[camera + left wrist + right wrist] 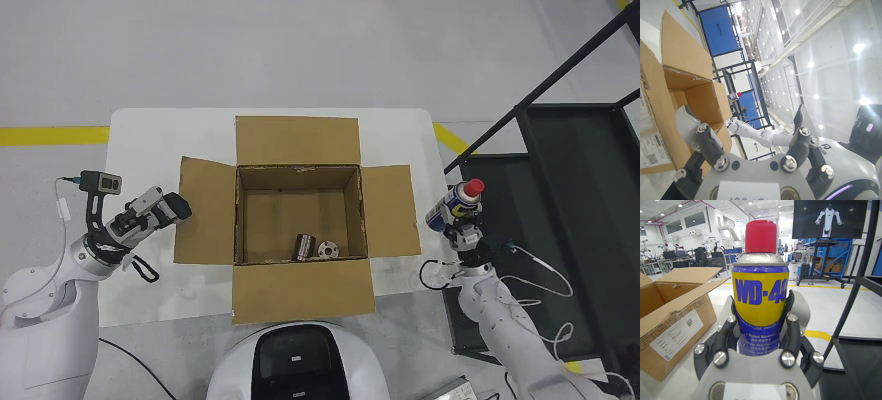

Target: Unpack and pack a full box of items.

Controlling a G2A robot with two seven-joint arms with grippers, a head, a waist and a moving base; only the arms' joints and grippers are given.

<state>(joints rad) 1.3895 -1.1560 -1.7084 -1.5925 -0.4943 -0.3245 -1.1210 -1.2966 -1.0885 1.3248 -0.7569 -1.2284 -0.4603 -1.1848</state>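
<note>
An open cardboard box [300, 155] sits on the white table [150, 140] with all flaps folded out. Two small metal parts [303, 246] [328, 249] lie at its near inner wall. My right gripper [458, 222] is off the table's right edge, shut on an upright blue and yellow spray can [760, 289] with a red cap; the can [460, 200] stands between the box's right flap and the dark rack. My left gripper [742, 117] is left of the box [687, 79], open and holding nothing; from above it [168, 208] is level with the left flap.
A dark metal rack [560, 200] with a shelf tray stands right of the table, its frame post [851, 298] close to the can. Yellow floor tape [50, 134] runs behind the table. Bare tabletop lies left of the box.
</note>
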